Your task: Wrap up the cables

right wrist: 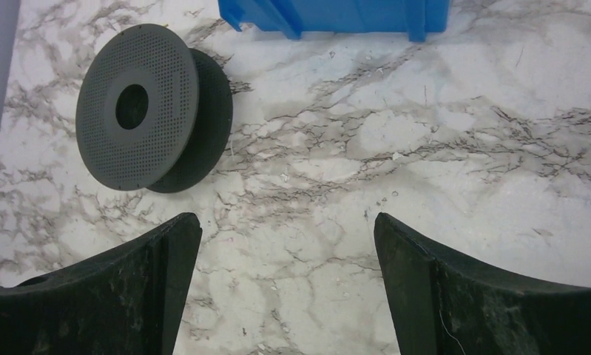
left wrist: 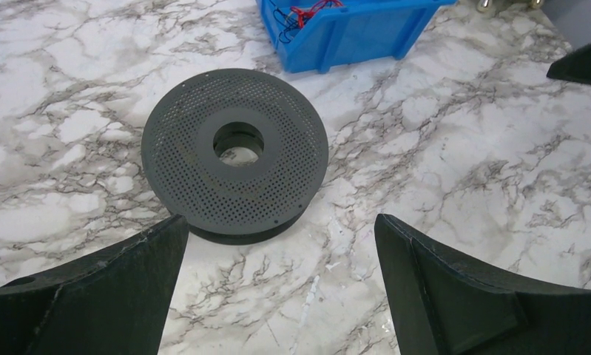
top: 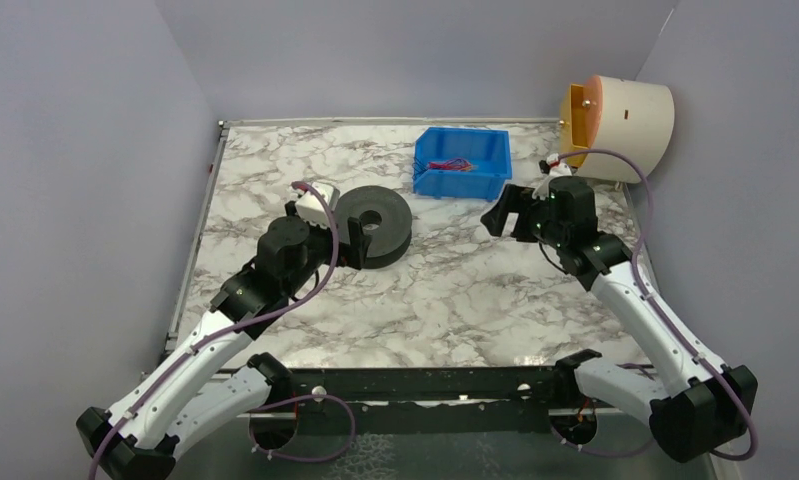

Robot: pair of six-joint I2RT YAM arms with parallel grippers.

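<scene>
Top external, cables (top: 453, 164) in bin (top: 461, 184), spool (top: 395, 224) nearby

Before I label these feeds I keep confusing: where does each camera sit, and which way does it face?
Top external: above and behind the bases, facing down over the table; left arm and right arm show whole.
Left wrist: on its arm, facing the black spool and blue bin holding cables; open left end effector frames the bottom.
Right wrist: on its arm, facing down at table and spool; open right end effector frames the bottom.
Shared: all show spool and bin.
</scene>
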